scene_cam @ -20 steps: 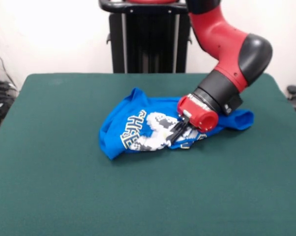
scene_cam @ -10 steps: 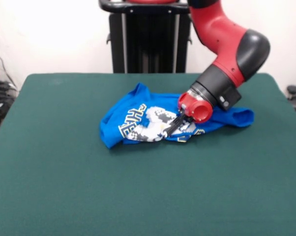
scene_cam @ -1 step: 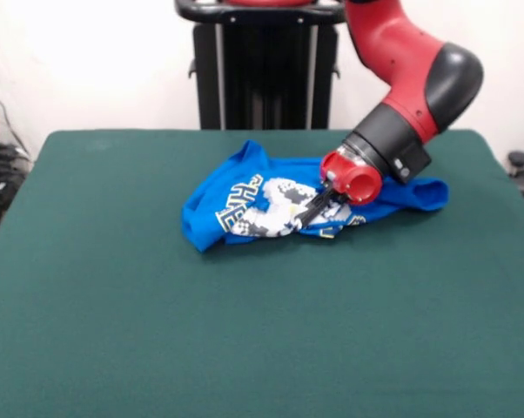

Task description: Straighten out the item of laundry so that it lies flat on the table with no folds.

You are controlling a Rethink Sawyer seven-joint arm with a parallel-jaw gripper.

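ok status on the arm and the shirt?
Hand down on the T-shirt, pinching cloth at the graphic. Shirt bunched and folded, not flat, near mid-table. Nothing else in the way.

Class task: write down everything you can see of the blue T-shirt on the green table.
The T-shirt is bright blue soft cloth with a white pixel graphic and white-and-yellow block letters. It lies crumpled and folded, not flat, on the green table, towards the far middle, one part trailing off to the picture's right. The arm's end effector presses into its printed middle; it grips the cloth.
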